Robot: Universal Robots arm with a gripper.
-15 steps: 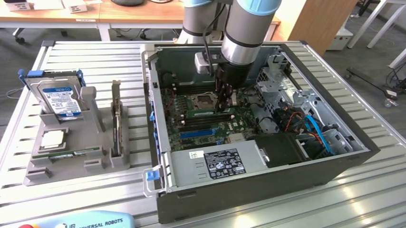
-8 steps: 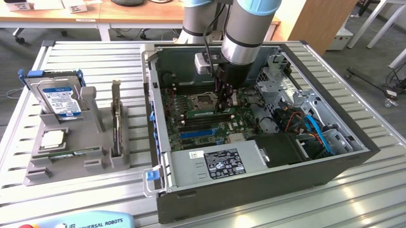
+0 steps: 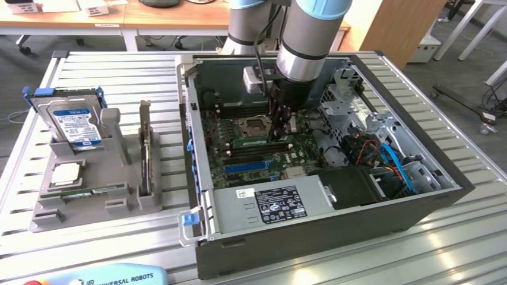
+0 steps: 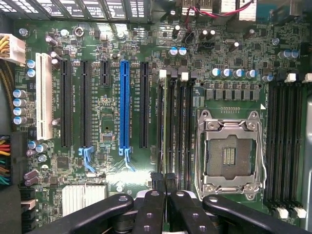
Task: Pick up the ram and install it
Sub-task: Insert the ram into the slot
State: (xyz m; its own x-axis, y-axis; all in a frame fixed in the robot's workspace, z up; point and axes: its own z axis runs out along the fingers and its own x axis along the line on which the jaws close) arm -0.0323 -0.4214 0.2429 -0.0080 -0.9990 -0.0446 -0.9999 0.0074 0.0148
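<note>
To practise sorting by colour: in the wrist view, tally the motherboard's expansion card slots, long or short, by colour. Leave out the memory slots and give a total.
white slot: 1
blue slot: 1
black slots: 4
Total: 6

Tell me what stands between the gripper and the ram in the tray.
The shut gripper is down inside the case, over the motherboard. The ram lies in the tray, at the exterior view's left. The case's side wall and the upright expansion card stand between them.
</note>
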